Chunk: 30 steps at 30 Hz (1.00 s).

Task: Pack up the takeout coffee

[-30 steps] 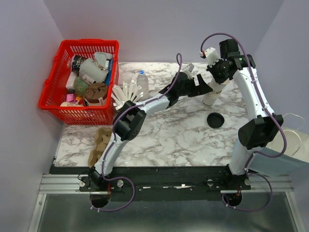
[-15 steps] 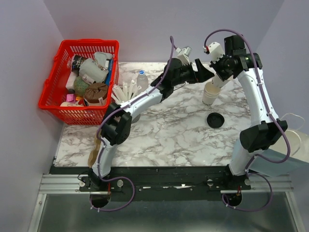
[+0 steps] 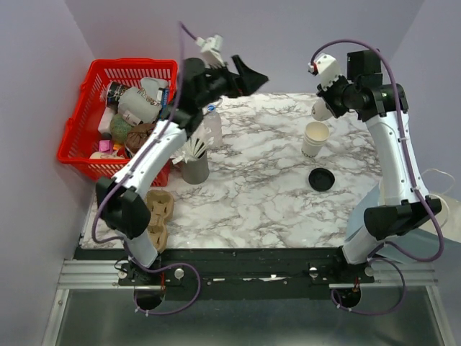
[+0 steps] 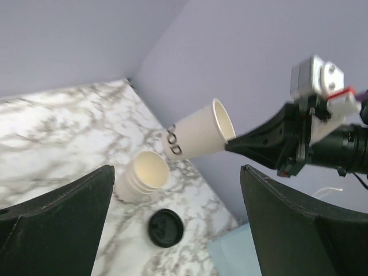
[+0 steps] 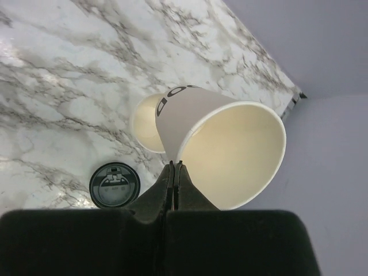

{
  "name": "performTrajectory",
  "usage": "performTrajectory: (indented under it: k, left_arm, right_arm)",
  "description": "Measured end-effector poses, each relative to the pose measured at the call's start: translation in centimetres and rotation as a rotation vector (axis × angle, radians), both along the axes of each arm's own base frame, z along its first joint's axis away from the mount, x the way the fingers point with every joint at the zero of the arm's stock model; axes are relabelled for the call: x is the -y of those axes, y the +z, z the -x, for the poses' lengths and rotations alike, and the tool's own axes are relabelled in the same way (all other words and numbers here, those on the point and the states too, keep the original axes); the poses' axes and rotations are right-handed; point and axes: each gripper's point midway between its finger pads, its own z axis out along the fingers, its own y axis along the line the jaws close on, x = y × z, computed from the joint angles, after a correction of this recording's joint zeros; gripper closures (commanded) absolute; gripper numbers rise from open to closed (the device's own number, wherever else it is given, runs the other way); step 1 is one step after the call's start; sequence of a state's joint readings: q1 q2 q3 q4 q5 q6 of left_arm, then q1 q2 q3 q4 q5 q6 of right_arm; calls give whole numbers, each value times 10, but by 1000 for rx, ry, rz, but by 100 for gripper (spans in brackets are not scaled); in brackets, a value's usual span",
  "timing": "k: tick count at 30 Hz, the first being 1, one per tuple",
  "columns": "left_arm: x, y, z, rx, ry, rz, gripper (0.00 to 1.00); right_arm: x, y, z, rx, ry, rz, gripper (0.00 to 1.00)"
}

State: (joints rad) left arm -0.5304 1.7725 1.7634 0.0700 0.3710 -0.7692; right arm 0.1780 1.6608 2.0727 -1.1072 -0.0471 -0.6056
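Bright, even overhead light casts soft shadows on the table (image 3: 259,194), the cup (image 5: 230,149) glows pale inside, and the near fingers (image 4: 299,230) are dark and blurred.

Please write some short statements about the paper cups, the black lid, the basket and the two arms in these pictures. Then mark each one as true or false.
1. The right arm's fingers pinch the rim of a tapered cream-white paper cup, which is tilted in the air above the table. True.
2. The round black plastic lid closes the standing stack of cream-white paper cups. False: the lid lies flat on the marble table beside the stack, and the top cup is open.
3. The left arm's fingers are spread open and hold nothing. True.
4. The red plastic basket is empty. False: it is full of mixed items.
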Motion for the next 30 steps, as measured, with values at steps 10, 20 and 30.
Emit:
performTrajectory:
  k: [10,20,30]
  left_arm:
    - [-179,65,53,393,236,-270,1]
    - [-233,34,80,452,433,-544,1]
    - [-250,1,80,403,483,-648,1]
  right_arm:
    - [-150,-83,79,-98,633,148,99]
    - [-217,-168,131,-155,975,362,99]
    - [-219,-203,148,-182,1004,396,99]
